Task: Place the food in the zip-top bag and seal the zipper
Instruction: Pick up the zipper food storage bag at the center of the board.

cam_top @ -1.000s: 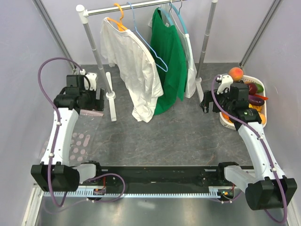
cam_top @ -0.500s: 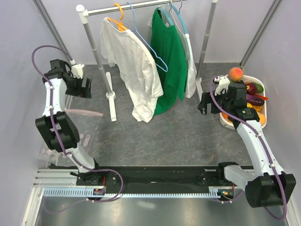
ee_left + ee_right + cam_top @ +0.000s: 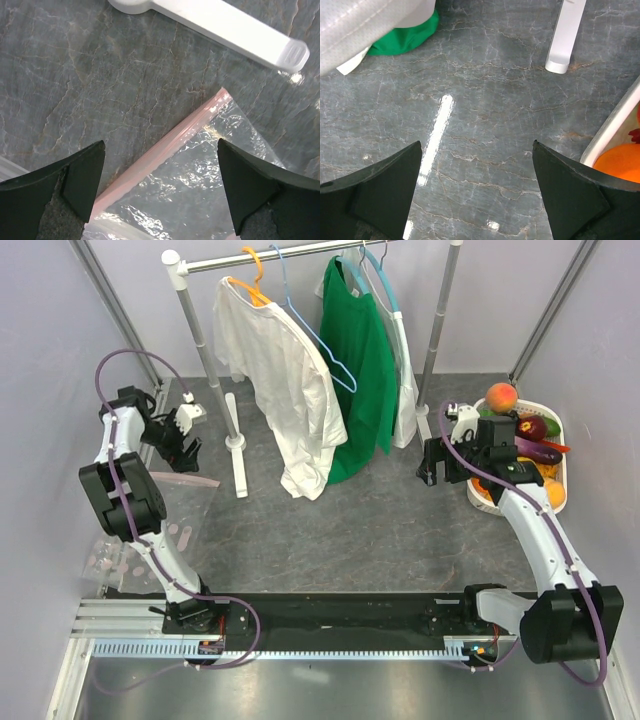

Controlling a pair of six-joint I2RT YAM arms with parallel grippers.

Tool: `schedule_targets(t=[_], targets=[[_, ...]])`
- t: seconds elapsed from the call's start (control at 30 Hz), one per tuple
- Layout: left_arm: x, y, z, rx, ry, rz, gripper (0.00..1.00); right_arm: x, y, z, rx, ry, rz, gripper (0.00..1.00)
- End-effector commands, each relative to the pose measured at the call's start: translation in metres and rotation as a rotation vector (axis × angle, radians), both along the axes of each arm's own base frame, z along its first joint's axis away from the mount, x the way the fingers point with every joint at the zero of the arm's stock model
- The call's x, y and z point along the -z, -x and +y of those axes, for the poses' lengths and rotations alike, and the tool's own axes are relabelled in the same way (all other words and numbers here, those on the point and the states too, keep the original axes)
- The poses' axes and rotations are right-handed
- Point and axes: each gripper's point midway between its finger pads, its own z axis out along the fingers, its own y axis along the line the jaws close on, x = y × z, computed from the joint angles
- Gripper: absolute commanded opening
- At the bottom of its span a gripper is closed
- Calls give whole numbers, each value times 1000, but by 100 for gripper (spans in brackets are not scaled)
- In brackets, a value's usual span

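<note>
White basket (image 3: pixel 557 423) holding toy food (image 3: pixel 502 397), zip-top bag (image 3: pixel 210 170) flat under left gripper (image 3: pixel 160 152), right gripper (image 3: pixel 476 150) over table, both spread wide

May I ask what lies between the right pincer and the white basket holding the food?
Only bare grey table: the right wrist view shows nothing between the open right pincer and the basket.
</note>
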Motion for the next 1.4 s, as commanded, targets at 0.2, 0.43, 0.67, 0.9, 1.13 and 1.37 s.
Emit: schedule_targets(t=[0.2,0.43,0.67,0.9,1.13,1.37], targets=[[50,6,5,287,-82,-94,97,-2,-10,0,-16,10,5,98],[60,16,7,350,-130,-120,70,0,-12,0,-17,14,23,98],[36,54,-5,432,-172,-159,25,-19,-9,7,-41,-20,15,98],[-43,81,-39,434,-131,-338,2,-49,1,5,-10,-57,-15,98],[-134,112,-102,389,-5,-546,2,-87,10,12,53,-174,-49,98],[-196,185,-191,643,149,-755,2,-119,29,36,14,-354,7,98]])
